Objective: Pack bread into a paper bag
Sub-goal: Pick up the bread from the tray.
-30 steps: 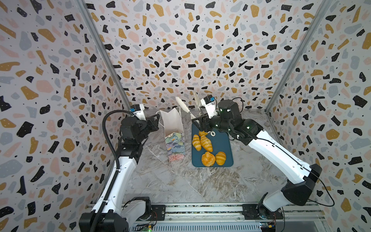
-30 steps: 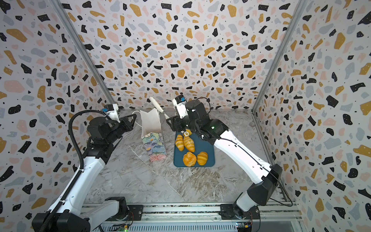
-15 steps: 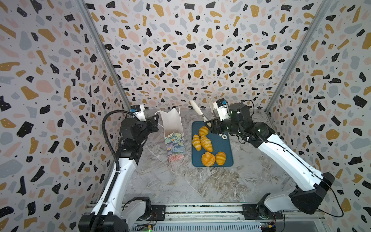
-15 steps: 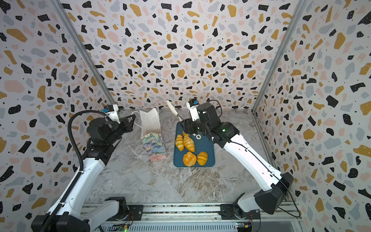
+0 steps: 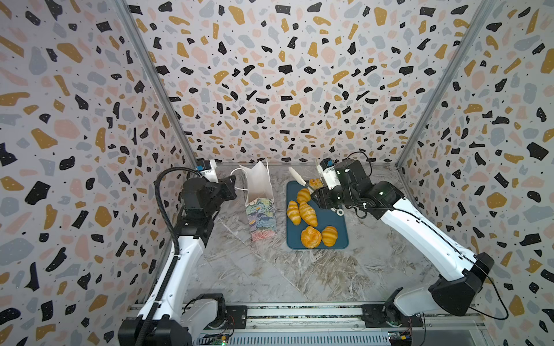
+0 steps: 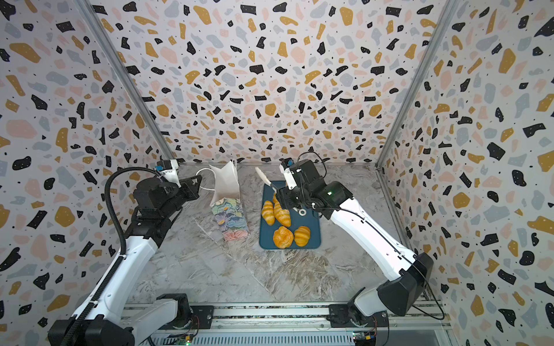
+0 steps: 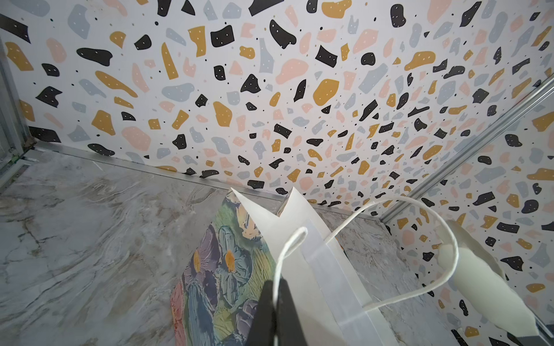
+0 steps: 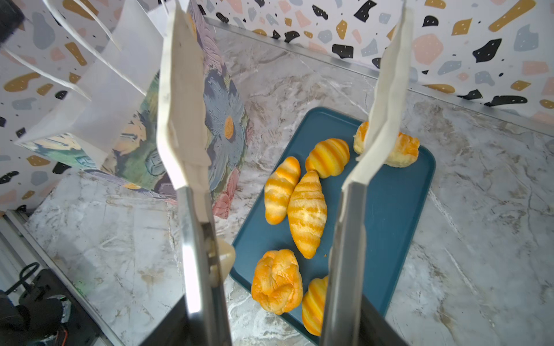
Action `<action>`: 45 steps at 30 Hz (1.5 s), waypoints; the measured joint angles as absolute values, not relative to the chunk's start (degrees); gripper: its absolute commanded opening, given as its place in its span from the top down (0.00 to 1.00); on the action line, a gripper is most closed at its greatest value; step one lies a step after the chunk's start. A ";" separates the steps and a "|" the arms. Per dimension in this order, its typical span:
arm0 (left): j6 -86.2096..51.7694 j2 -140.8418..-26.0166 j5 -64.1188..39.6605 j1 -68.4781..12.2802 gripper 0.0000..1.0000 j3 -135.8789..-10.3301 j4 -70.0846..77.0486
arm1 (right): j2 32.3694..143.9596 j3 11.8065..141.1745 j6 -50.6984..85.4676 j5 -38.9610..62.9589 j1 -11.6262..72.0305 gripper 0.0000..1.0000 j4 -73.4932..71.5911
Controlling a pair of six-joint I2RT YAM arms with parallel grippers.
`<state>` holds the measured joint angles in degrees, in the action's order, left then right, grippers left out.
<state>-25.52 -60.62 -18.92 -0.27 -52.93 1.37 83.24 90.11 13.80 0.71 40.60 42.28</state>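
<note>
a: what is the left gripper doing?

b: it is pinching fully closed on one white cord handle of the paper bag, right at the bag's mouth.

a: and where is the bag standing?

b: it is standing upright on the marble table with its mouth opening upward. it is just beside the dark-teal tray, between the tray and the left gripper.

a: and the right gripper?

b: it is gripping the tongs by their metal arms. the white tips are standing well apart, over the far end of the tray. the wrist is hiding part of that end in both top views.

a: where is the bread lying?

b: six pieces are showing on the tray. two long striped rolls are lying side by side in the middle, touching. a rounder striped roll is sitting just behind them. a round bun and a striped bun are touching at the near end. the small crumb-topped piece is lying at the far end. one tong tip is covering part of it in the right wrist view. i cannot tell if it is touching.
</note>
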 measured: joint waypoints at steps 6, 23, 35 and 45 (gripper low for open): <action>-24.58 -60.12 -18.02 -0.27 1.00 -52.90 0.05 | 84.29 87.85 13.08 0.54 40.56 0.35 43.66; -23.33 -59.83 -13.91 -0.27 1.00 -57.01 -6.57 | 84.38 77.38 12.53 4.73 38.13 0.36 44.12; -26.15 -59.77 -13.74 -0.27 1.00 -57.17 -8.36 | 84.44 73.73 11.84 7.27 35.68 0.37 44.21; -27.57 -59.75 -13.76 -0.27 1.00 -57.17 -9.32 | 86.98 73.58 9.08 7.49 35.33 0.38 44.36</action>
